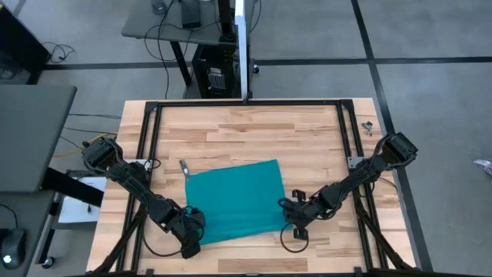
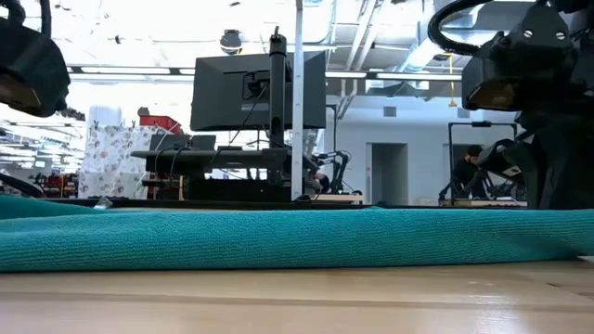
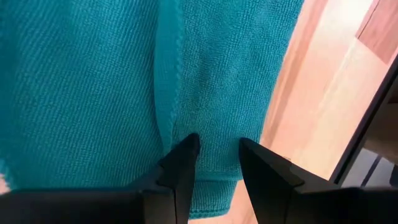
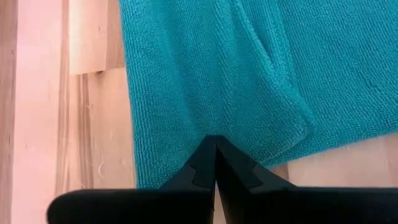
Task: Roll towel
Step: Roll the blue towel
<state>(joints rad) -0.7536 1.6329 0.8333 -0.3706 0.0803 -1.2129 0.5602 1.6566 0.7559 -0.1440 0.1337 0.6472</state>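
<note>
**Both near corners reached, towel ready to be turned**

The towel [image 1: 234,201] is laid flat on the table [image 1: 254,127], spread between the two grippers. The left gripper [image 3: 216,163] is set at the near left corner, its fingers [image 3: 180,163] part-spread with the cloth lying loose beneath them. The right gripper [image 4: 215,163] is set at the near right corner, fingers pressed fully together on the hem, where a shallow pleat is raised just ahead of the tips. The cloth is judged light, limp and grippy rather than slick: it is expected to sag and crease, never to hold an edge by itself. A hold at both corners of one edge is judged best, kept level so the roll is started straight.
</note>
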